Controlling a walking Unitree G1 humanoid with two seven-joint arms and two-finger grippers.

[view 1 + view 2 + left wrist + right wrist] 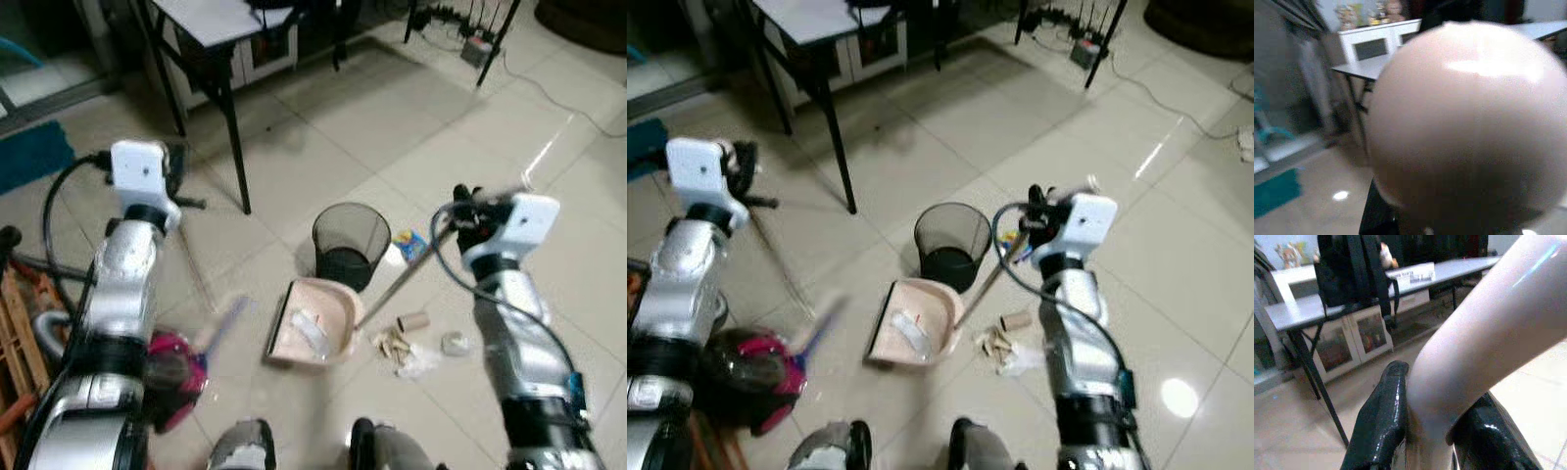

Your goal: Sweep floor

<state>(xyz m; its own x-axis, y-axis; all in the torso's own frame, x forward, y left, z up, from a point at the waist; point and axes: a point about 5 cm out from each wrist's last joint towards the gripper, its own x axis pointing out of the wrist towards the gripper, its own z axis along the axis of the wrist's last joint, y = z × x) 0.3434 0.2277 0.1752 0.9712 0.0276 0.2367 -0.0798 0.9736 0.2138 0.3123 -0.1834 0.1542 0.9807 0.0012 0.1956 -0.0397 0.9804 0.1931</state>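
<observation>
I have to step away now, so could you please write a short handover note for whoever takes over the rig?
Right gripper: shut on the long pale handle that slants down to the dustpan.
Left gripper: raised at the robot's left, beside a thin handle; grip unclear.
Dustpan lies on the tiled floor in front of the black mesh bin and already holds some scraps.
Left to do: cardboard tube, crumpled paper and small debris lie on the floor to the right of the dustpan; sweep them in, then empty into the bin.
</observation>
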